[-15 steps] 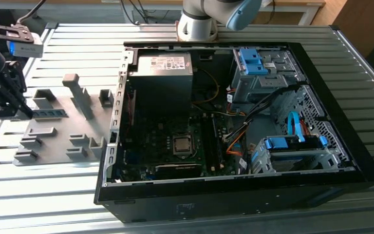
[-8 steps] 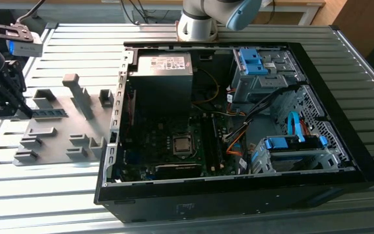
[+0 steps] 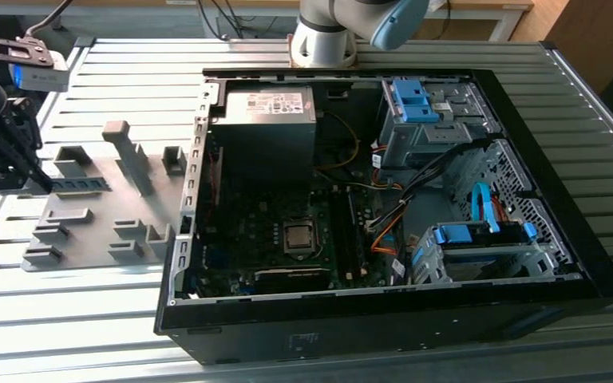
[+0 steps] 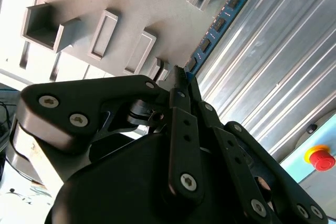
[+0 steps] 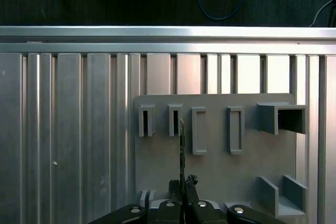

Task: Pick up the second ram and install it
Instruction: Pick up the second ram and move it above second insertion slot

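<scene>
1. Gripper [image 4: 181, 73] up close: pinched shut on one end of the ram stick [image 4: 220, 22], squeezing it from both flat faces. Same story in both wrist views, no gap to speak of.
2. Reads as the pick-up step: grip made, install not yet done. Lifted clear, not sitting down in the holder [image 5: 210, 177].
3. Stick up on its long edge, just a thin line in the first wrist view [image 5: 181, 140], running straight out from the gripper across the grey holder, above the raised slot frames.
4. Over in the exterior view: stick [image 3: 81, 185] at roughly 9 o'clock of the frame, long axis about along the 9-to-3 line. Held at the 9 o'clock end, free end aimed at 3 o'clock, toward the computer case [image 3: 392, 307].
5. Best guess on the next move: calls for a square, steady pinch and a clean straight carry with no twist, with such a thin board and the holder's ribs below it.
6. Further out: slatted metal table [image 3: 104, 319] under everything, then the open case at 3 o'clock from the holder, side panel off, motherboard [image 3: 248, 227] lying flat inside. Well apart from the stick.
7. Farthest back: arm base [image 3: 322, 40] up at 12 o'clock, behind the case.
</scene>
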You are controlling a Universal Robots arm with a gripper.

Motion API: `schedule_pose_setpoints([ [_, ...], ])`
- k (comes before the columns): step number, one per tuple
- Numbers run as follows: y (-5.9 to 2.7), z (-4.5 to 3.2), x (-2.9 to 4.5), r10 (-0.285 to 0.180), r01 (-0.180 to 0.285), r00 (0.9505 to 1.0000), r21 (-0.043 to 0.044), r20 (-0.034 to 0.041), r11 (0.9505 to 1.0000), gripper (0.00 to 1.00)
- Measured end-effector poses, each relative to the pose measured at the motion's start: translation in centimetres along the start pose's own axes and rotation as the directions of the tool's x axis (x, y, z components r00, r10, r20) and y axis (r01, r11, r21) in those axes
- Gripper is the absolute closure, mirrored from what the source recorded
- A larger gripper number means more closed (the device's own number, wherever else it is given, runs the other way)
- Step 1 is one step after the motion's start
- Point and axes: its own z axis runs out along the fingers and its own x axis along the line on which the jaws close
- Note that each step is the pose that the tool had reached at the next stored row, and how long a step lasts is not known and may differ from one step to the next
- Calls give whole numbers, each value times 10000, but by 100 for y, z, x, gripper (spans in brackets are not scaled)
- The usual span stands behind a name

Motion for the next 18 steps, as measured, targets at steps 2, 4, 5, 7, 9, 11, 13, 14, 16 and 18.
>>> schedule_pose_setpoints([
  [2,0,-4,0,0,0,10000,0,0,10000,86],
  [4,0,-26,0,0,0,10000,0,0,10000,86],
  [5,0,-28,0,0,0,10000,0,0,10000,86],
  [7,-1,-32,0,0,0,10000,0,0,10000,86],
  [9,-1,-36,0,0,0,10000,0,0,10000,86],
  [11,-1,-41,0,0,0,10000,0,0,10000,86],
  [13,-1,-46,-1,0,0,10000,0,0,10000,86],
  [14,-1,-48,-1,0,0,10000,0,0,10000,86],
  [16,-1,-52,-1,0,0,10000,0,0,10000,86],
  [18,-1,-56,-1,0,0,10000,0,0,10000,86],
])
